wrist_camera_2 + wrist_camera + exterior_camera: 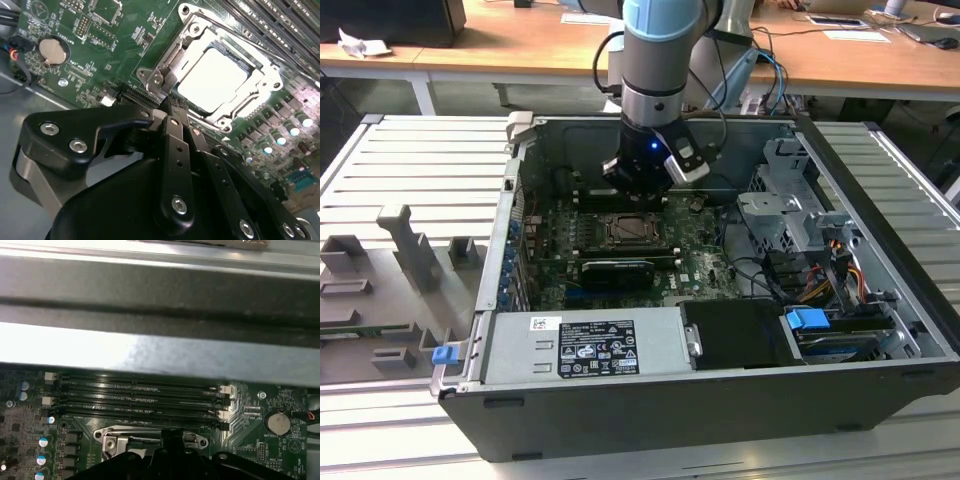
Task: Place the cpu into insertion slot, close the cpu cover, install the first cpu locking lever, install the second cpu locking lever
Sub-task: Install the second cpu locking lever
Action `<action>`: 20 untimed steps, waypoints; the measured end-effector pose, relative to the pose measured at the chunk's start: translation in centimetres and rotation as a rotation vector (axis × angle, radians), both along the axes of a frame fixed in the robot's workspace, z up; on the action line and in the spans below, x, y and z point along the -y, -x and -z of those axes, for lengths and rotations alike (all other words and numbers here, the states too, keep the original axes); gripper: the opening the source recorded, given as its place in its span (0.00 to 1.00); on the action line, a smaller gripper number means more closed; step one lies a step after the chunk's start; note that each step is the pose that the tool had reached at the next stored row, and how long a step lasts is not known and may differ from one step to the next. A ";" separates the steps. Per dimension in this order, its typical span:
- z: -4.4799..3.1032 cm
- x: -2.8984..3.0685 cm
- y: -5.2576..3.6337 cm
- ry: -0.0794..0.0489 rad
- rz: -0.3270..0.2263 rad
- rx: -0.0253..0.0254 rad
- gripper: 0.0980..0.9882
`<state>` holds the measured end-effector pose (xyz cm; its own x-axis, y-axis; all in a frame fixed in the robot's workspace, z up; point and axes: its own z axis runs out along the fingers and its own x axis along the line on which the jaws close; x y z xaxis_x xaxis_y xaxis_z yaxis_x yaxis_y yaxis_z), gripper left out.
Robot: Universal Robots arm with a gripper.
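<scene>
Here the black two-fingered tool [172, 107], fingers pressed together on nothing, tips just beside the corner of the silvery metal cpu cover [165, 65], apparently lowered over the pale square cpu [212, 80] seated in the socket.

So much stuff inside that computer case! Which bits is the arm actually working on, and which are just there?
Part of the job:
- cpu, seated in the socket
- cpu cover, down over it
- gripper, at the cover's edge

Just there:
- memory slots
- coin battery
- power supply
- blue cable connector
- grey fixtures beside the case
</scene>
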<state>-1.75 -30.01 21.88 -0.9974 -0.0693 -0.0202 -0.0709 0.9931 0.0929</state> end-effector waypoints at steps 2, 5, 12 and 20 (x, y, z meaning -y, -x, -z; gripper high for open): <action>-0.64 0.00 0.00 0.000 0.000 0.0000 0.01; -1.97 0.00 0.00 0.000 0.000 -0.0001 0.01; -2.95 0.50 0.00 0.001 0.000 0.0000 0.01; -2.78 2.01 0.01 -0.001 0.022 -0.0005 0.01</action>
